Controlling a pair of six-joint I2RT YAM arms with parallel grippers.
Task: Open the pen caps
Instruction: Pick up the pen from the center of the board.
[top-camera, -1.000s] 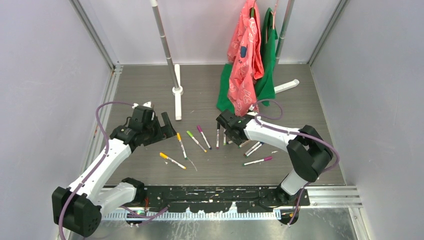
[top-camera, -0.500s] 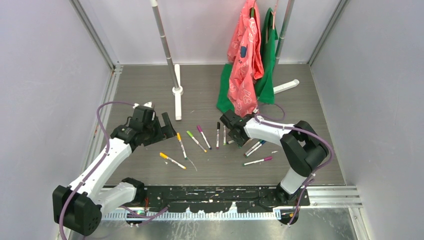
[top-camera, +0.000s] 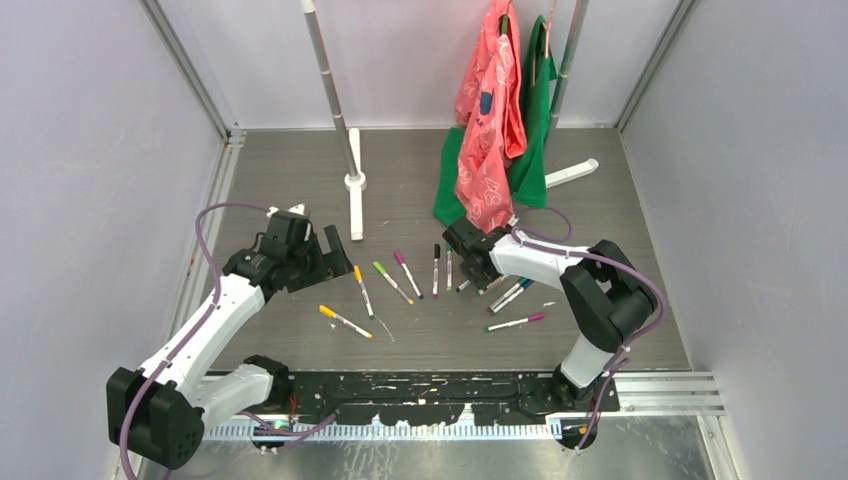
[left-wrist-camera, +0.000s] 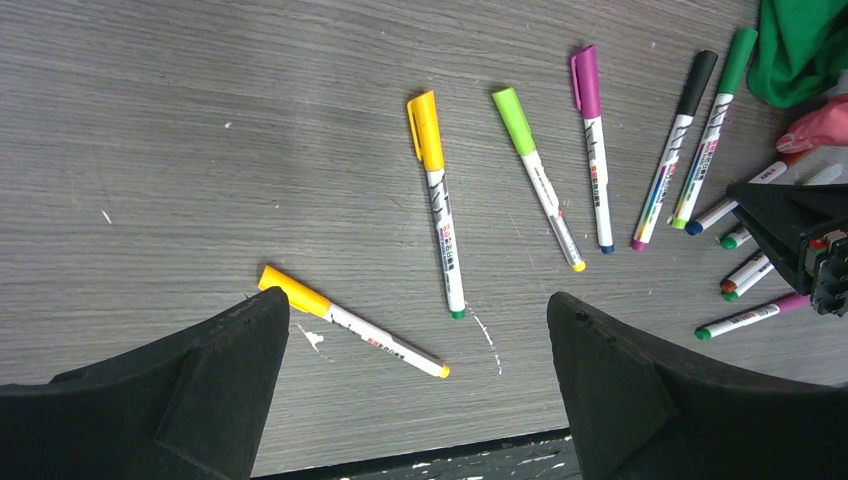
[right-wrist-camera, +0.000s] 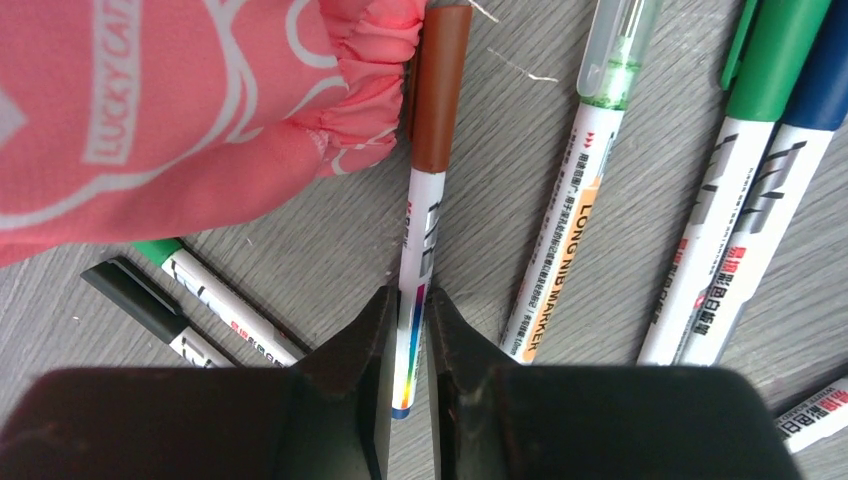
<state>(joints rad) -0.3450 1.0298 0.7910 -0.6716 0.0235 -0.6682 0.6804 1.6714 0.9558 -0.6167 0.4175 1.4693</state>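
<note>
Between the fingers of the right pincer (right-wrist-camera: 408, 322), the brown-capped pen (right-wrist-camera: 420, 235) is clamped by its white barrel, with the brown cap (right-wrist-camera: 438, 90) on, just ahead and right beside the pink cloth (right-wrist-camera: 180, 110). The left pincer (left-wrist-camera: 415, 310) is held wide open over the desk (left-wrist-camera: 150, 150), and a yellow-capped pen (left-wrist-camera: 355, 328) is seen lying between its fingers, not touched.

Just the background stuff on my feed

I've got a pink garment (top-camera: 487, 120) hanging at the back with a green garment (top-camera: 535, 150) tucked behind it, both hems draping onto the grey wood-grain table (top-camera: 300, 160). On the left, a silver rack pole (top-camera: 330, 90) slants up from a white foot (top-camera: 355, 195). Another white foot (top-camera: 572, 172) lies just right of the green cloth.
</note>
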